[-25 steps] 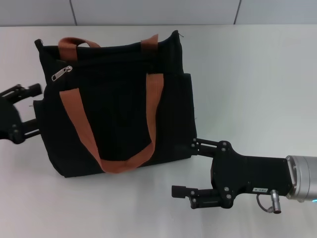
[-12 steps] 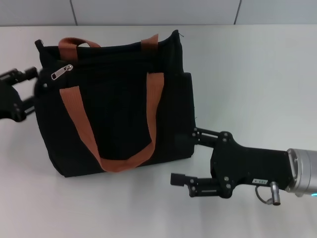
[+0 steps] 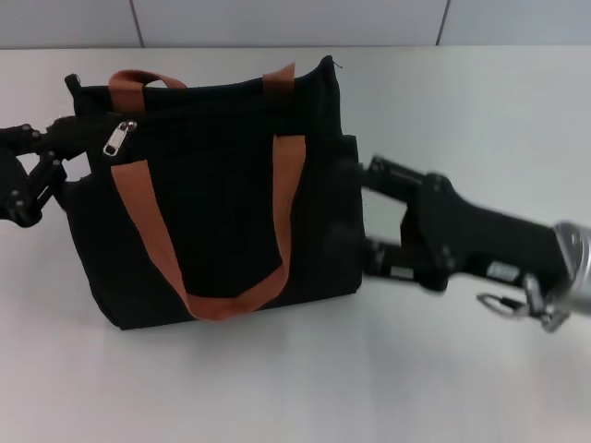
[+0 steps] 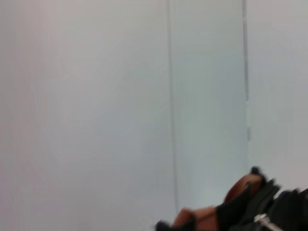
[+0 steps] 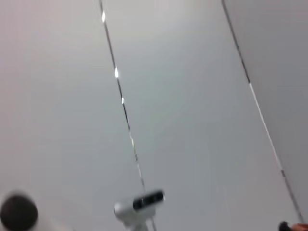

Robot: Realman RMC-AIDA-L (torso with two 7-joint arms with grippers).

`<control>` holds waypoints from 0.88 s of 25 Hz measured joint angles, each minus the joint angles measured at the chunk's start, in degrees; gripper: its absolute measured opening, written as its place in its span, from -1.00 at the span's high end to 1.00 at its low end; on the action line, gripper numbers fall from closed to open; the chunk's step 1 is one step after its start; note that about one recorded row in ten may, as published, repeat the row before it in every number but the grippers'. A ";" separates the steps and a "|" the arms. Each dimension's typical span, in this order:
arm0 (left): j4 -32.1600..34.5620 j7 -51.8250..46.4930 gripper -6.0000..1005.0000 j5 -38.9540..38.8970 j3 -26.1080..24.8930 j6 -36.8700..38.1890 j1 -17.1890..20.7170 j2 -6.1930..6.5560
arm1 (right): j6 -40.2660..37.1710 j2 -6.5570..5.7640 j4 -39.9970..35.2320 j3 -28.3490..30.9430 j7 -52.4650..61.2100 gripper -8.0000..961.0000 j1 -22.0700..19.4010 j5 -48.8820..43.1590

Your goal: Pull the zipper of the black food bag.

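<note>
Both grippers flank the black food bag [image 3: 217,198], spread apart, its zipper [image 3: 118,137] ungrasped.

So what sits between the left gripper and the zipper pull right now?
In the head view, only black fabric at the top corner of the black food bag separates the left gripper from the zipper; nothing else intervenes.

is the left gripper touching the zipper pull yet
Apart. The head view shows the left gripper at the black food bag's corner, fabric showing between it and the zipper.
</note>
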 joint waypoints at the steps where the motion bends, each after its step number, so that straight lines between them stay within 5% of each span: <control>1: 0.04 -0.01 0.40 0.00 -0.01 0.66 0.00 -0.01 | -0.29 -0.01 -0.20 0.23 7.29 -0.68 1.69 0.97; 11: 0.22 -0.80 0.94 -0.05 -0.57 1.22 -1.08 0.18 | 7.35 -0.38 -12.64 -0.62 41.80 -0.67 9.20 0.65; 18: 0.23 -0.90 0.94 -0.46 -0.56 1.09 -1.27 0.30 | 14.66 -1.02 -20.13 -3.06 66.82 -0.67 18.05 -7.51; 22: 0.33 -0.90 0.94 -0.53 -0.59 1.31 -1.33 0.24 | 16.52 -1.12 -20.71 -3.06 73.82 -0.45 21.17 -11.63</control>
